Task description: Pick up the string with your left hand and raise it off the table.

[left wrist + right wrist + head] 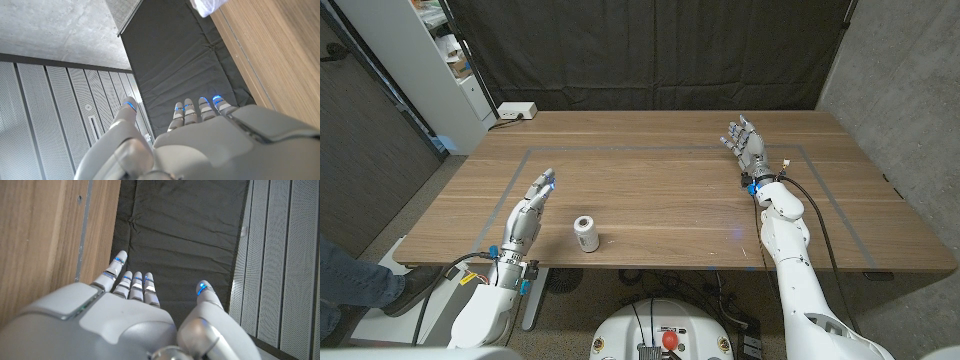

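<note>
Wooden table [660,190] marked with a taped rectangle, backed by a black curtain [650,50] and a grey concrete wall [905,70]; the string [585,234], a white spool, lies near the front edge, just beside the empty, fingers-extended left hand [530,208]; right hand [748,145] likewise spread and empty, well apart

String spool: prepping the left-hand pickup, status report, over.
Left hand open, beside the string spool, not touching. Right hand open, far side. Spool upright on table, path unobstructed.
</note>
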